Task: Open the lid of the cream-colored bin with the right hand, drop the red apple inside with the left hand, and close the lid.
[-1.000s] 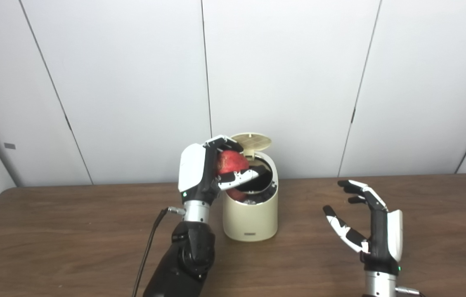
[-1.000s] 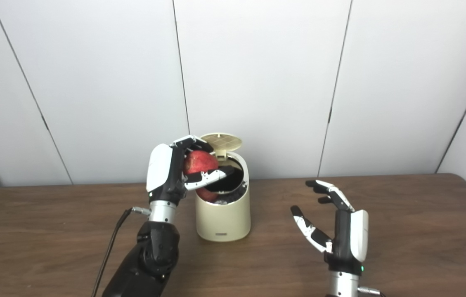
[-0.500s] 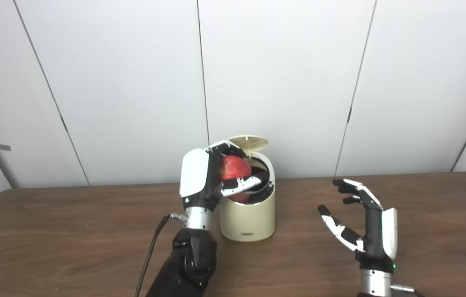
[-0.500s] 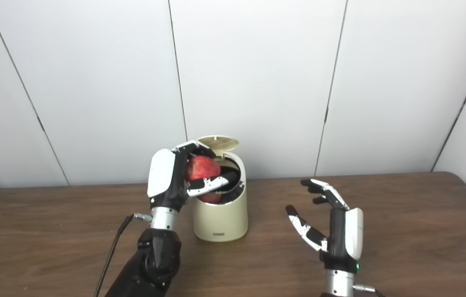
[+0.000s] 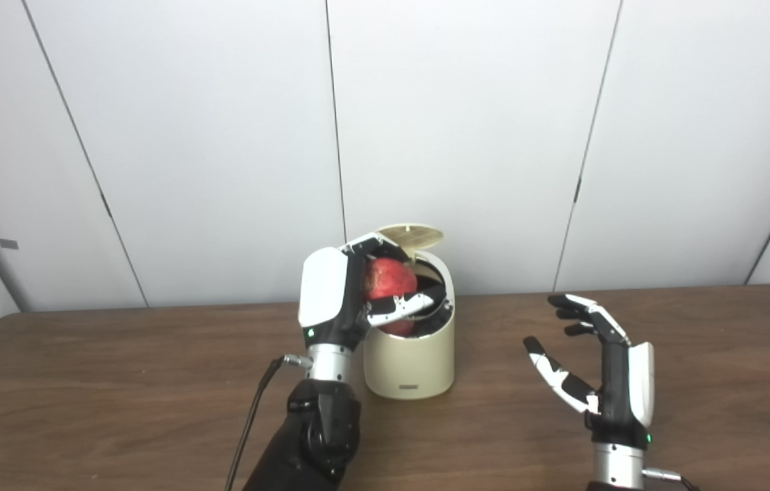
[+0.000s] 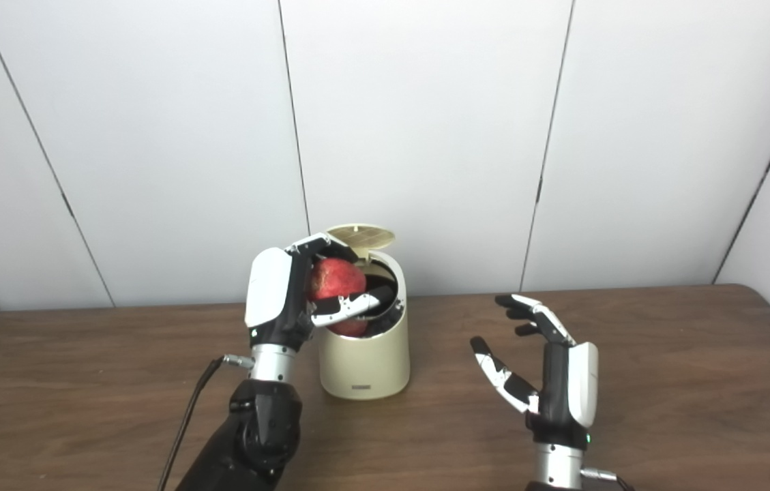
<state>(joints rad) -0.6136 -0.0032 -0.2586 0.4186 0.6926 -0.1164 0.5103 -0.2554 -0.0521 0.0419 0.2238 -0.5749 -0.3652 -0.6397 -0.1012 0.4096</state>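
Nearest, the right hand [image 5: 606, 378] hovers over the wooden table [image 5: 119, 382], fingers partly curled, empty. Farther back, the left hand [image 6: 289, 296] grips the red apple [image 6: 335, 279] over the cream-colored bin [image 6: 364, 354] — lid [image 6: 361, 236] raised — apparently partly inside.

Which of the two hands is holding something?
The left hand, closed around the red apple over the open bin; the right hand is partly open and empty.

Item count: 1 cream-colored bin [image 5: 412, 354] with 1 lid [image 5: 410, 236] (raised); 1 red apple [image 5: 390, 279]; 1 wooden table [image 5: 119, 382]. Robot hands: 2, namely 1 left hand [image 5: 337, 296] and 1 right hand [image 5: 603, 372]. Cables: 1 black cable [image 5: 252, 416] beside the left arm.
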